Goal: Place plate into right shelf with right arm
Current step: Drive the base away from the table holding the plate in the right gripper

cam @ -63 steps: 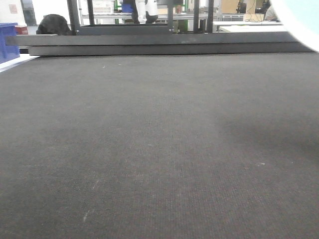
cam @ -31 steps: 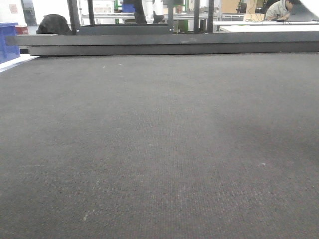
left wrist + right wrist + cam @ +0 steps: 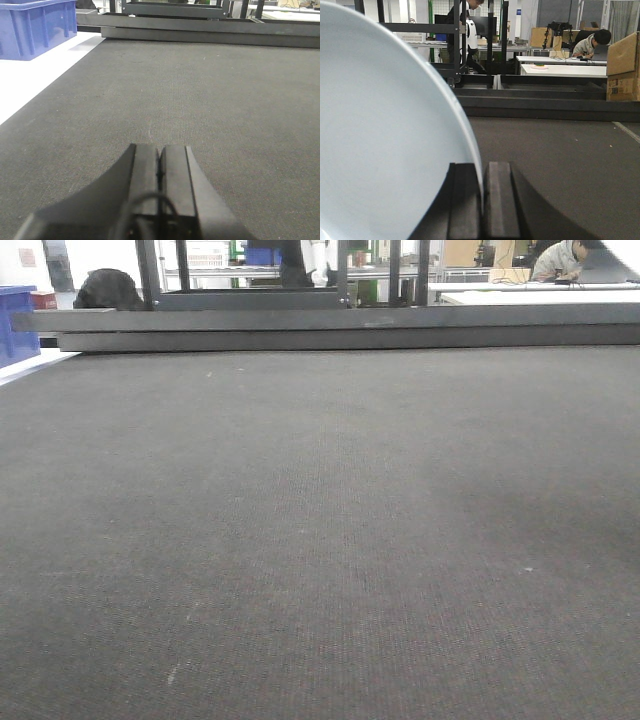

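Where right hand [image 3: 482,172] pinches its rim, plate [image 3: 385,140] smooth, white | mat [image 3: 320,540] coarse-woven

Right gripper [image 3: 483,200] pinching plate [image 3: 385,150] rim

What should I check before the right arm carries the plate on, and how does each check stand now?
1. Plate held by right gripper: ok, its rim is clamped.
2. Grip firmness: cannot tell, only the rim's edge is held.
3. Left gripper out of the way: ok, it is shut, empty and low over the mat.
4. Mat ahead free of obstacles: ok, it is bare in the front view.
5. Shelf located: cannot tell, no view shows it.
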